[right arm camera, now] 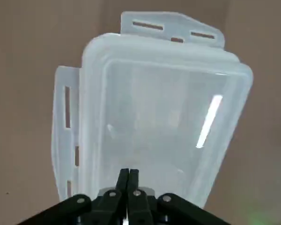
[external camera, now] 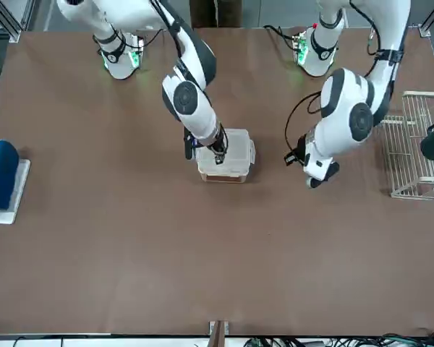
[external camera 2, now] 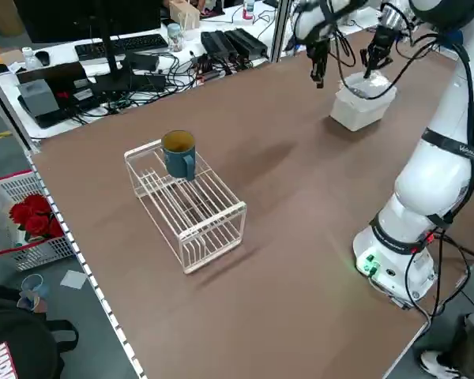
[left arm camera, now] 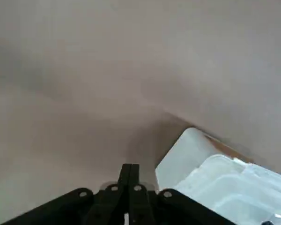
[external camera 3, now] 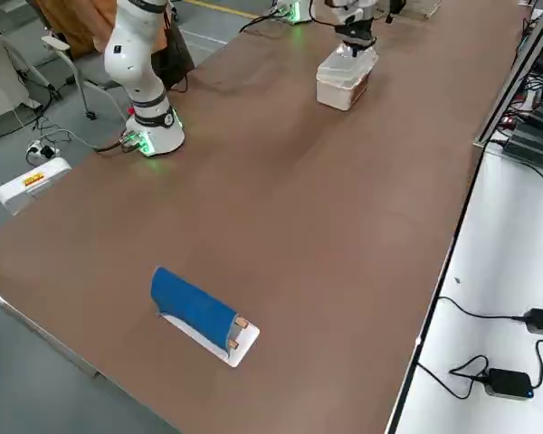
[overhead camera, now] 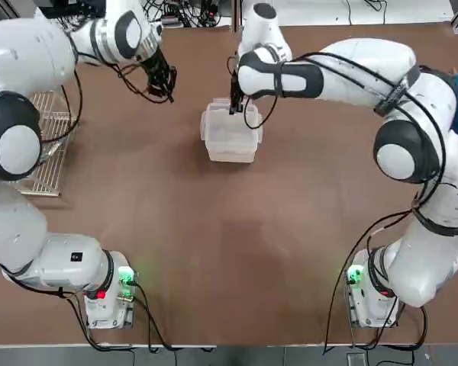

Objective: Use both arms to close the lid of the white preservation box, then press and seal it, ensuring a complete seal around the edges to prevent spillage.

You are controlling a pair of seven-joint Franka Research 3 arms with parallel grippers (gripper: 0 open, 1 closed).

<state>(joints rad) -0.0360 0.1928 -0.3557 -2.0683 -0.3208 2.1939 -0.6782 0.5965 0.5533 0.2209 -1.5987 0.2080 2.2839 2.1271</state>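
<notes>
The white preservation box (overhead camera: 230,137) stands in the far middle of the table, with the lid (right arm camera: 164,108) lying flat on top and its clip tabs (right arm camera: 65,108) flared outward. My right gripper (overhead camera: 234,107) is shut with nothing between its fingers. Its tips (right arm camera: 129,176) are right at the lid's far edge (external camera: 218,155); whether they touch it I cannot tell. My left gripper (overhead camera: 169,93) is also shut and empty, hovering over bare table to the left of the box (left arm camera: 215,173), apart from it.
A wire rack (overhead camera: 49,145) stands at the table's left edge with a blue mug (external camera 2: 179,152) on it. A blue roll on a white holder (external camera: 3,177) lies at the far right edge. Cables and gear line the far side.
</notes>
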